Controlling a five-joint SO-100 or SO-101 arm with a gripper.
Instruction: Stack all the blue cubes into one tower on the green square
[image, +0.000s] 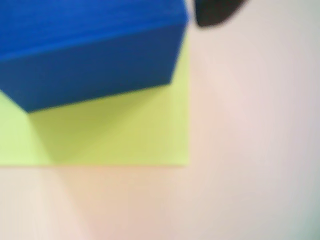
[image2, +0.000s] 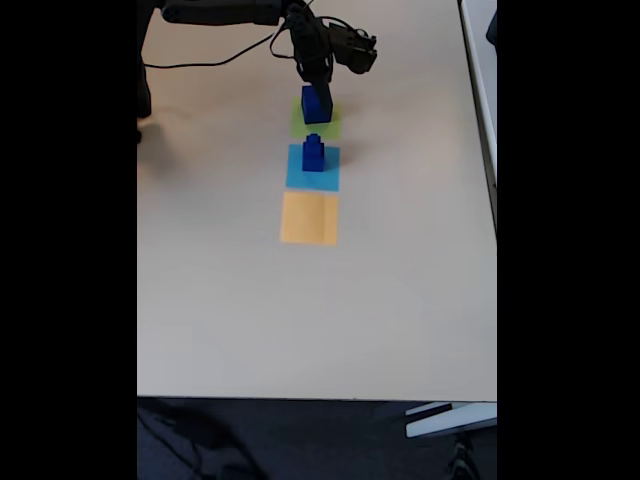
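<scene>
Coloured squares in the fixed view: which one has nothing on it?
The orange square, nearest the camera. The green square carries a blue cube under the end effector, and the light-blue square holds a small cube stack.

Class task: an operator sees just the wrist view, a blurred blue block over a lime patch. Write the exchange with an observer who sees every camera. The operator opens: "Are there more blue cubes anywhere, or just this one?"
Observer: Yes. In the fixed view a small stack of blue cubes stands on the light-blue square.
Operator: Where is that square relative to my green one?
Observer: Directly below the green square in the fixed view, with an orange square below that again.
Operator: And the end effector?
Observer: The end effector sits right above the large blue cube; whether it grips the cube is too small to tell.
</scene>
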